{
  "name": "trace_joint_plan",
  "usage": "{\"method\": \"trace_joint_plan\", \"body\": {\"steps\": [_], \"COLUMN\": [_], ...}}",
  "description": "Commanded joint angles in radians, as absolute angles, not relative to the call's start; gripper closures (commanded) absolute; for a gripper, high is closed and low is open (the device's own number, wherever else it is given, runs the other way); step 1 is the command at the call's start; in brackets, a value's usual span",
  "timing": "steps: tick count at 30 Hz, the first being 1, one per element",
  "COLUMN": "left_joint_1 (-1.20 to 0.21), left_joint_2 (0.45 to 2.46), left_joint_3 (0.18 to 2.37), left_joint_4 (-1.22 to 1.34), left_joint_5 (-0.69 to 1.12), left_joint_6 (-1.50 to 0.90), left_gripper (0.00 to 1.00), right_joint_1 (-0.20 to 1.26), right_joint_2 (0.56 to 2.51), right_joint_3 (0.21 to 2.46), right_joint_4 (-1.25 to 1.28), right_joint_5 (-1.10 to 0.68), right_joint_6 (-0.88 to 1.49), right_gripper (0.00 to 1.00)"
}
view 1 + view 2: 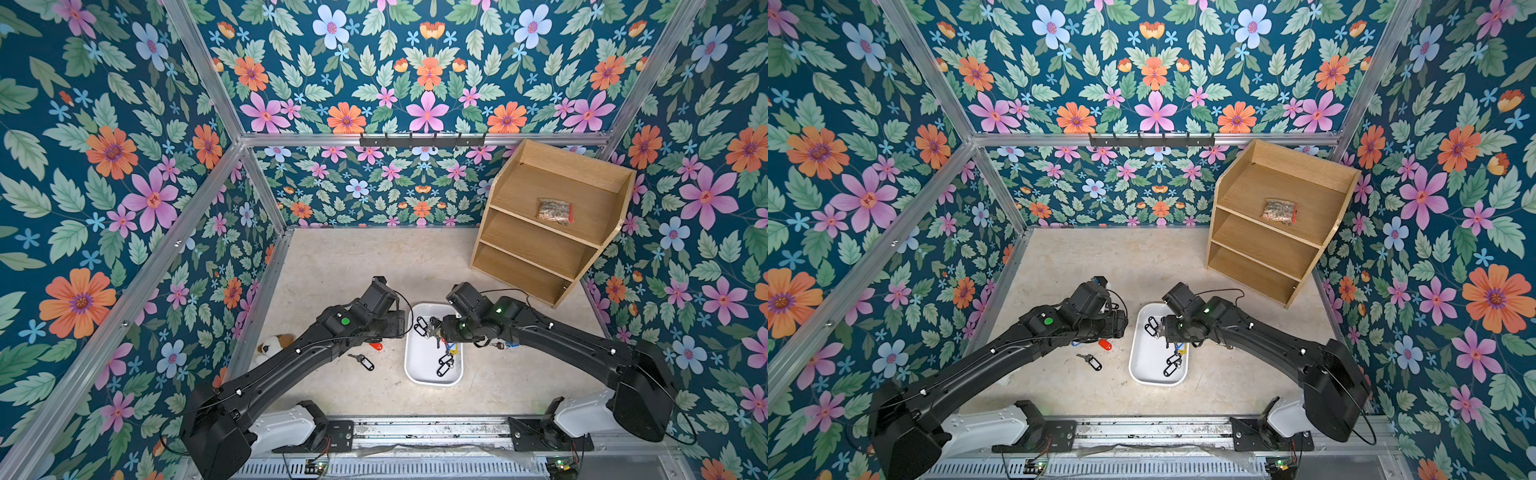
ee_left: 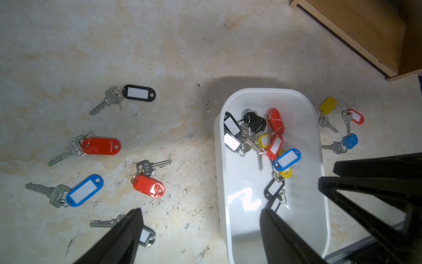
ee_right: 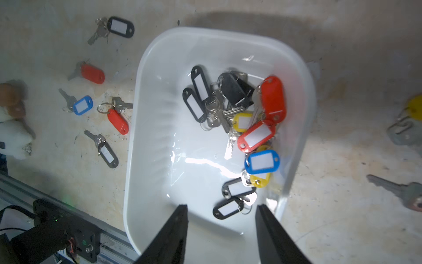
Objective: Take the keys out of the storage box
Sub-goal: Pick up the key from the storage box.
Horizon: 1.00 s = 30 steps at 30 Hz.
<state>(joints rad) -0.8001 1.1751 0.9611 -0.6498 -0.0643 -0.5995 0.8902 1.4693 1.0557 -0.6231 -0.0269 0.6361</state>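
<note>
Right wrist view: we record the keys (image 3: 255, 134) tangled at centre-right inside the storage box (image 3: 146, 160), right fingers (image 3: 173, 233) spread and empty at lower centre; linked rings may drag extras, then drop them.

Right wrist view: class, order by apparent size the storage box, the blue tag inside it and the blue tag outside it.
1. storage box
2. blue tag inside
3. blue tag outside, perhaps only smaller because farther from the camera

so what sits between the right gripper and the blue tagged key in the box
Two black-tagged keys and a yellow tag, inside the storage box, seen in the right wrist view.
</note>
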Motion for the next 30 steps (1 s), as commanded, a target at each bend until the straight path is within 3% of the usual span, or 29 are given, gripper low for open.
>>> {"method": "trace_joint_plan", "body": {"steps": [1,13,20,30], "left_joint_1": [-0.799,-0.799,-0.799,-0.798], "left_joint_2": [1.166,1.135,1.137,1.128], "left_joint_3": [0.945,0.878,0.861,0.841], "left_joint_4": [-0.636,-0.613,-0.597,-0.593], "left_joint_5": [-0.082,-0.062,-0.042,-0.031], "left_joint_6": [-0.604,-0.583,-0.571,-0.552], "left_gripper": [0.13,0.13,0.13,0.12], "right_joint_1": [0.927,0.946,0.946,0.950], "right_joint_2": [1.524,1.592,1.732,1.761], "right_joint_3": [1.060,1.035,1.103,1.146], "right_joint_4": [-0.600,-0.617,-0.641,-0.737], "right_joint_5": [-0.001,0.105,0.152,0.257], "right_joint_6": [0.783,1.038,1.095,1.132], "right_gripper": [0.46,0.34,0.33,0.34]}}
